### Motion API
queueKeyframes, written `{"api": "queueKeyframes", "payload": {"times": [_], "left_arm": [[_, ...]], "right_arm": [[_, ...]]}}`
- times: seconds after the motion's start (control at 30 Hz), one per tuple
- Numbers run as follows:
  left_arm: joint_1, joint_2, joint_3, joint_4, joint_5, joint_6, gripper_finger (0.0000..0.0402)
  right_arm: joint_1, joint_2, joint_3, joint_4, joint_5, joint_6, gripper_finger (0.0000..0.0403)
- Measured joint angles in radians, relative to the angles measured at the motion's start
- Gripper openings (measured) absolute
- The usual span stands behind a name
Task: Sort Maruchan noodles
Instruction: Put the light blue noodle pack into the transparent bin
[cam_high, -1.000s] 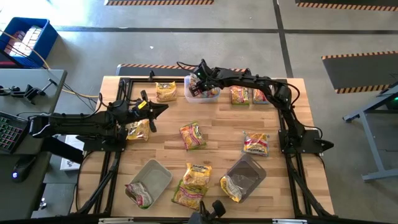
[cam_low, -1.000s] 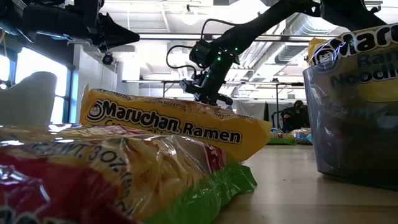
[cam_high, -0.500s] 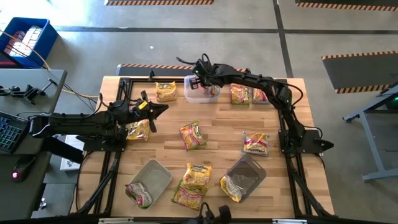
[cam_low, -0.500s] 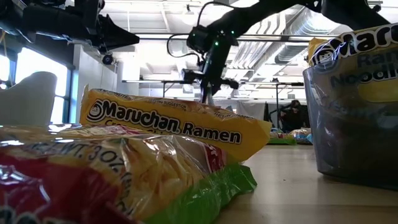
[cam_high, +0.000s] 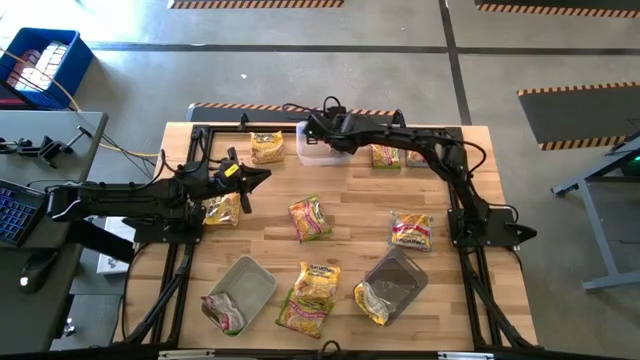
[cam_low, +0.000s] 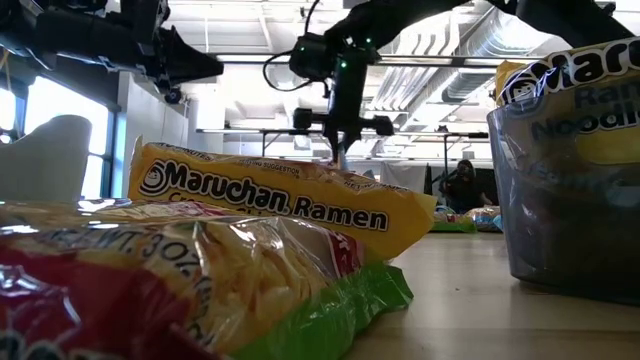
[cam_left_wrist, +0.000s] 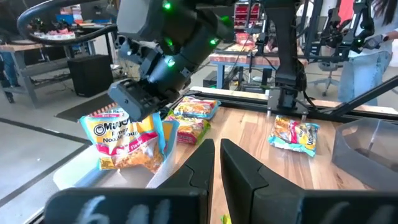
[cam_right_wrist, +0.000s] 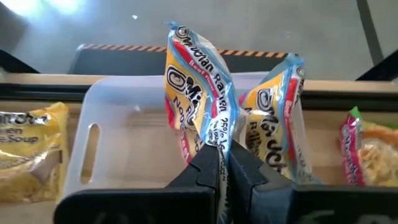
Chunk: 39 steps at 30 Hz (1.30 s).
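My right gripper (cam_high: 312, 130) (cam_right_wrist: 222, 165) is over the clear tub (cam_high: 325, 155) (cam_right_wrist: 118, 143) at the table's far edge, shut on a red-and-blue Maruchan packet (cam_right_wrist: 196, 87) (cam_left_wrist: 121, 140). A second red-and-blue packet (cam_right_wrist: 273, 130) stands in that tub, leaning on its wall. My left gripper (cam_high: 262, 176) (cam_left_wrist: 217, 158) is shut and empty above the table's left part, next to a yellow packet (cam_high: 222, 210) lying flat. More packets lie flat across the wood. My right gripper pinches the red-and-blue packet between its two fingers by one end (cam_right_wrist: 208, 140). The fingers come from above, pointing down. The packet hangs below them, tilted, with its lower part inside the tub's walls. I cannot tell whether it touches the tub's floor.
Yellow and pink packets lie at the far edge (cam_high: 266, 146) (cam_high: 385, 154), mid-table (cam_high: 309, 217) (cam_high: 411, 230) and near the front (cam_high: 318, 280). A clear tub (cam_high: 250, 278) and a dark tub (cam_high: 405, 270) at the front each hold a packet. Bare wood lies between these.
My right gripper has risen a little and shifted toward the table's left over the far tub, turning while its fingers still point down at a slant, with the packet still in its hold.
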Motion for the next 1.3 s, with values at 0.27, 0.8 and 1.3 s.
{"api": "queueKeyframes", "payload": {"times": [0.27,0.8,1.3], "left_arm": [[-0.004,0.0,0.0,-0.032,0.0,-0.022,0.0019],[-0.03,0.0,0.0,-0.034,0.0,-0.018,0.0019],[-0.029,0.0,0.0,-0.036,0.0,0.008,0.0019]], "right_arm": [[0.025,0.072,-0.001,0.014,-0.034,0.04,0.0],[-0.002,0.087,0.066,-0.154,-0.326,-0.283,0.0085],[-0.058,0.096,0.279,-0.178,-0.541,-1.111,0.0261]]}}
